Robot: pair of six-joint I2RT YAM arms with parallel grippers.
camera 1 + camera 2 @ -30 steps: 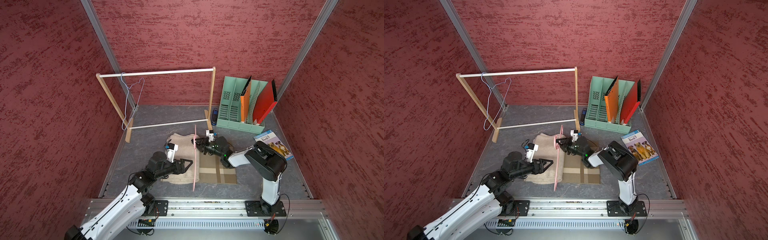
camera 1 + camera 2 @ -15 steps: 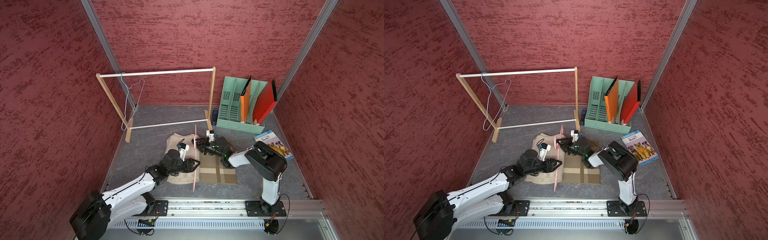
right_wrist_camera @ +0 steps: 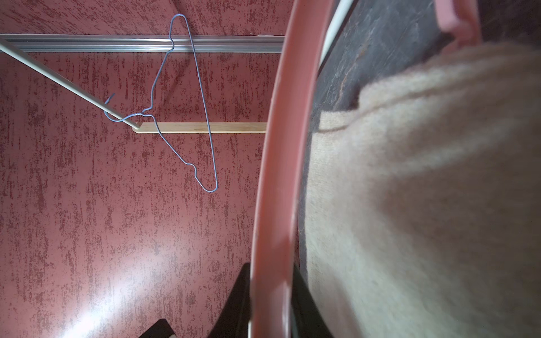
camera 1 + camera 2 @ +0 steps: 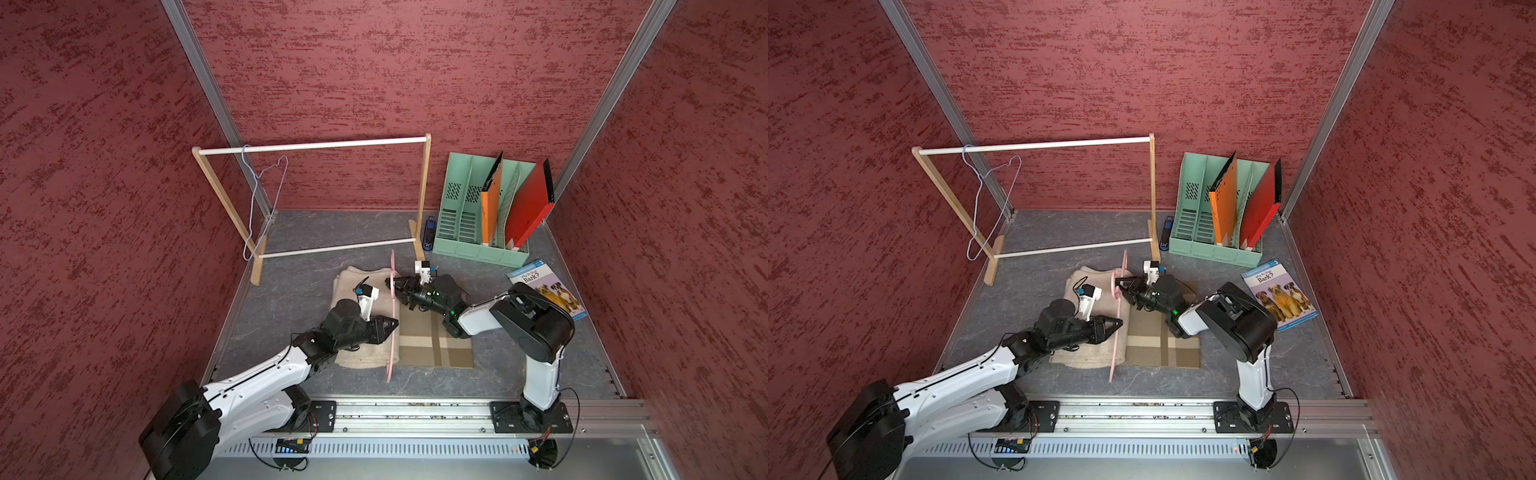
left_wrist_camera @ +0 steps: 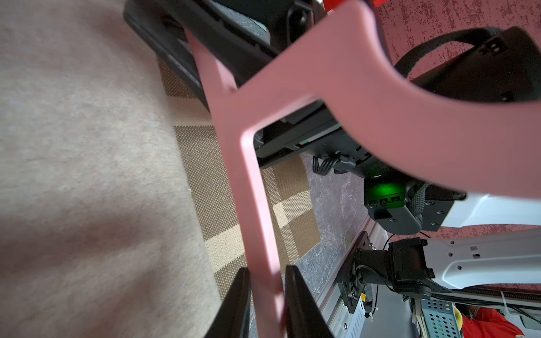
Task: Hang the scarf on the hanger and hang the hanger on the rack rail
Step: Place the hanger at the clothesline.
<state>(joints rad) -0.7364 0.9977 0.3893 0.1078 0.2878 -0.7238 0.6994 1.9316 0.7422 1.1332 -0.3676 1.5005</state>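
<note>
The pink hanger [image 4: 392, 316] [image 4: 1118, 328] stands on edge over the folded beige scarf [image 4: 349, 282] [image 4: 1086, 282], which lies flat on the table. My right gripper [image 4: 390, 284] [image 4: 1119, 284] is shut on the hanger's upper part; in the right wrist view the pink bar [image 3: 278, 175] runs between its dark fingers [image 3: 237, 298], with the scarf [image 3: 424, 190] beside it. My left gripper [image 4: 395, 323] [image 4: 1121, 323] is shut on the hanger's straight bar [image 5: 248, 190]. Its fingers [image 5: 238, 295] press both sides of that bar, above the scarf [image 5: 87, 175].
A brown plaid mat [image 4: 432, 340] lies partly under the scarf. A wooden rack [image 4: 424, 187] at the back carries a blue wire hanger [image 4: 266, 195] [image 3: 202, 117]. A green file holder [image 4: 469, 208], a blue stapler [image 4: 429, 232] and a dog book [image 4: 548, 289] sit to the right.
My left arm has reached right across the scarf to the hanger, and its jaws have closed from wide open onto the bar. The right gripper and hanger have stayed put.
</note>
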